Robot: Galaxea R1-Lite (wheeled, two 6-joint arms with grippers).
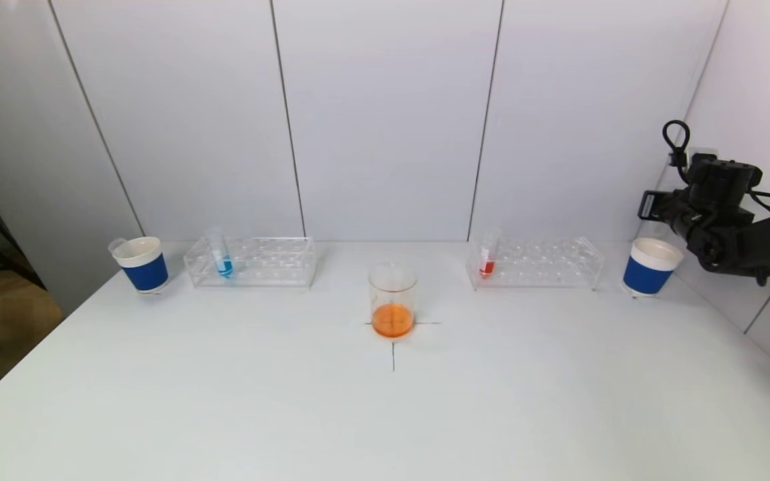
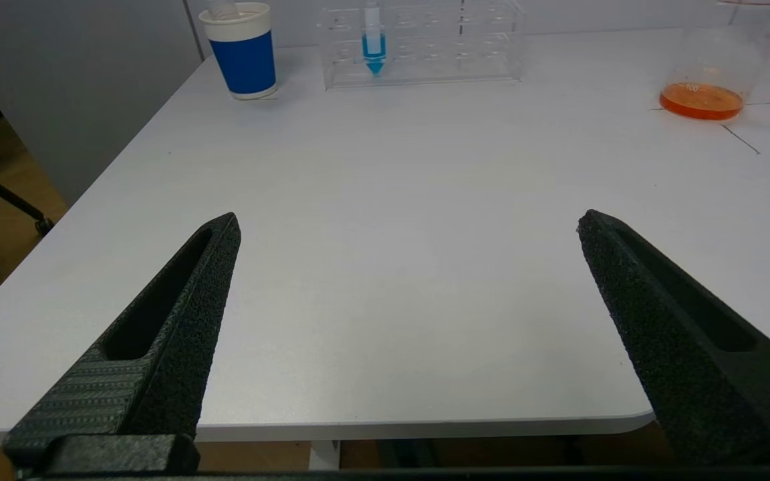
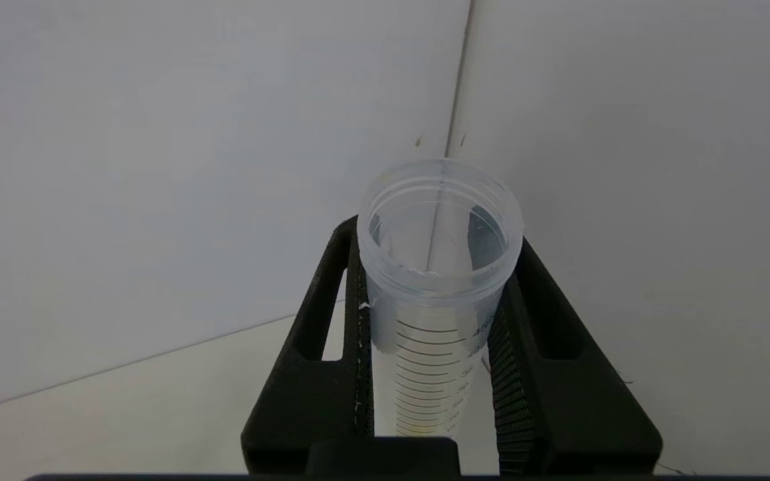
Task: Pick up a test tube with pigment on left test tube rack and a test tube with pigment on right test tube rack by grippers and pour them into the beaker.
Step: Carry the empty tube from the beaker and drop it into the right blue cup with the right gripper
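Right gripper point(image 3: 435, 334) is raised at the far right, above the right paper cup point(image 1: 651, 266), jaws pinched on a clear graduated tube point(image 3: 440, 267). No pigment is visible in it; it appears emptied, though the bottom is hidden. Left gripper point(image 2: 408, 224) is held raised over the near left of the worktop point(image 1: 224, 401), jaws spread wide, nothing between them.

Task items:
- Blue-pigment tube point(image 1: 221, 257) is seated upright at the left end of the left rack point(image 1: 251, 262), well apart from the left gripper.
- Red-pigment tube point(image 1: 488, 257) is seated upright at the left end of the right rack point(image 1: 535, 262).
- Beaker point(image 1: 392, 300) is placed centre on the cross mark, with orange liquid in the bottom.
- A left paper cup point(image 1: 142, 263) is set just beside the left rack, with what looks like a clear tube in it.

Handling, as judged:
- Tubes are taken to be thin rigid plastic: light, smooth, slippery. They are not fragile like glass, but could be deformed or squirted out if over-squeezed.
- Only a small liquid charge is seen at the conical tip, so little weight shift is expected on tilt.
- The grip is best taken on the upper wall below the threaded rim, clear of the rack top, as on the held tube.
- A straight vertical lift is advised; the rack is light acrylic and could be dragged along.
- The beaker is likely glass, so rim contact should be avoided during pouring.
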